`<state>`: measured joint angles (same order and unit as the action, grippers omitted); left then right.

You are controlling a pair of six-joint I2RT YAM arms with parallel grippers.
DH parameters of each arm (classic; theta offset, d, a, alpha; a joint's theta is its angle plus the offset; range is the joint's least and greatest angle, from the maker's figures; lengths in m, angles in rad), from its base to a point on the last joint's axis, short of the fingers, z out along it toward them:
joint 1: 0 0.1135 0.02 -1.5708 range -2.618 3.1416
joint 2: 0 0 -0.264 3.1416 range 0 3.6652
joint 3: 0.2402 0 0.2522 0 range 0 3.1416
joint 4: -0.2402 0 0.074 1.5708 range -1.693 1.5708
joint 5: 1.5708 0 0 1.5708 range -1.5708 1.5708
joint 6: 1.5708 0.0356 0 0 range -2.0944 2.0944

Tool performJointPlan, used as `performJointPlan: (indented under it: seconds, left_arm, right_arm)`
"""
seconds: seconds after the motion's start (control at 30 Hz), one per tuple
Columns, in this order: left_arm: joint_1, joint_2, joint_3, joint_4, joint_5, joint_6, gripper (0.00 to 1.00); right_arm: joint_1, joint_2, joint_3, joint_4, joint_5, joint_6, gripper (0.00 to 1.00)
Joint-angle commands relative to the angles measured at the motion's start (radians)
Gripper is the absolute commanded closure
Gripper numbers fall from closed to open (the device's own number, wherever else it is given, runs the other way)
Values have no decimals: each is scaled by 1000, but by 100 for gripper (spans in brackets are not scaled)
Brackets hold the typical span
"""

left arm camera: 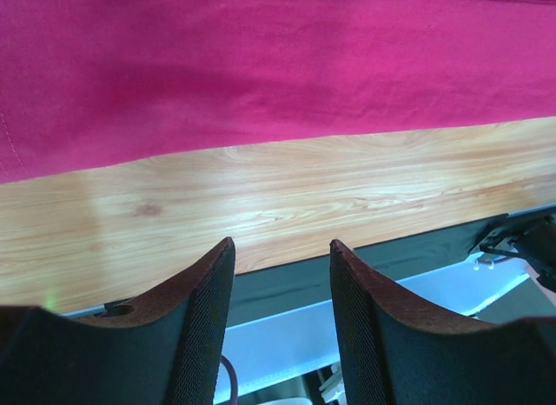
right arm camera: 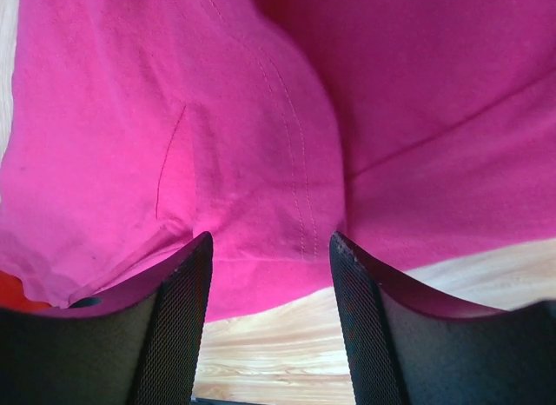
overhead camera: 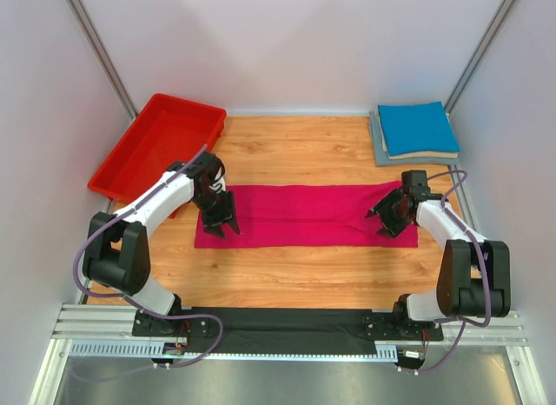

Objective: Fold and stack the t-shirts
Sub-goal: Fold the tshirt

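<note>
Near edge of the desk (overhead camera: 295,279): both arm bases on the rail, left arm on the left, right arm on the right.

Mid-desk: the magenta t-shirt (overhead camera: 304,215) lies flat as a long narrow strip. Its long axis runs left to right, parallel to the near edge, and it spans most of the gap between the two claws.

Left gripper (overhead camera: 222,221) is over the strip's left short end. In its wrist view the left gripper (left arm camera: 280,244) has its jaws apart with nothing between them. The fingertips frame bare wood and the rail, and the magenta cloth (left arm camera: 261,66) fills the top of that view.

Right gripper (overhead camera: 388,221) is over the right short end. Seen from the wrist, the right gripper (right arm camera: 269,235) also has its jaws standing wide. Puckered cloth (right arm camera: 261,118) with a stitched seam lies just past the tips. I see no pinch on it, though whether the tips touch it I can't tell.

So there is one claw per short end, each with cloth right at or below it. By my reading the next fold goes along the long axis, one end carried over toward the other.

Far right corner: the blue t-shirt (overhead camera: 417,129) is folded on top of the grey t-shirt (overhead camera: 380,151), with a pale layer showing between them. The right arm is the nearer one to that stack. Far left corner: the red bin (overhead camera: 130,157), close to the strip's left end.
</note>
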<state>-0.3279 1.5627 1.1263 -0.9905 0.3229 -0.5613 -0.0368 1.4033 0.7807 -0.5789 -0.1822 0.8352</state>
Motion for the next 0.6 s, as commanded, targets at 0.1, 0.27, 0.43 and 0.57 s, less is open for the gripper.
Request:
performJointPlan:
  seconds: [0.1, 0.27, 0.43, 0.57]
  left_arm:
    - [-3, -21, 52, -5, -2, 32, 45]
    - [-5, -18, 67, -17, -7, 34, 46]
    - [-5, -16, 53, -8, -13, 35, 45]
    - [-5, -12, 46, -2, -7, 29, 46]
  right_arm:
    - [32, 23, -8, 64, 49, 50, 43]
    - [32, -6, -5, 25, 92, 53, 43]
    - [32, -27, 9, -29, 144, 27, 52]
    - [32, -20, -14, -13, 142, 36, 59]
